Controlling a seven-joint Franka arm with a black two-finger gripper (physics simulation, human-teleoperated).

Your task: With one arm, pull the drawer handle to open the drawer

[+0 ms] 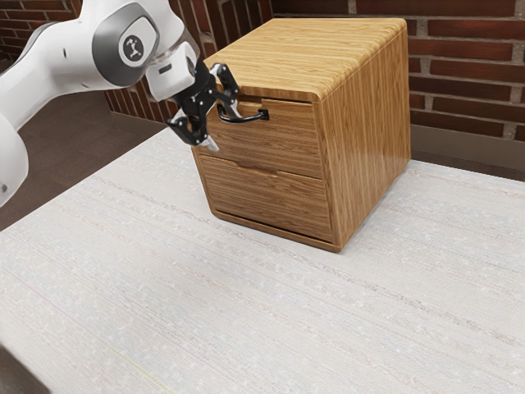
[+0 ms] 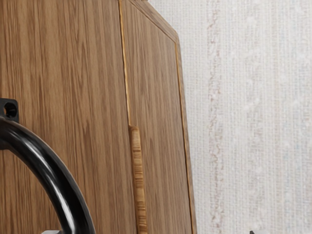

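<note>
Our gripper point(image 1: 220, 121) stood spread wide around one end of the single glossy black curved handle point(image 1: 246, 116). It sat on the top drawer point(image 1: 279, 144), one of two in the grainy wooden cabinet point(image 1: 361, 123) on the pale streaked table point(image 1: 246, 312).

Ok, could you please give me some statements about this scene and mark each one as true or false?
1. The cabinet has an upper drawer and a lower drawer. True.
2. The black handle is on the lower drawer. False: it is on the upper drawer.
3. The gripper is at the handle, with its fingers open. True.
4. The upper drawer is pulled far out. False: its front lies about level with the lower drawer's front.
5. The cabinet stands on a dark carpet. False: it stands on a pale table.
</note>
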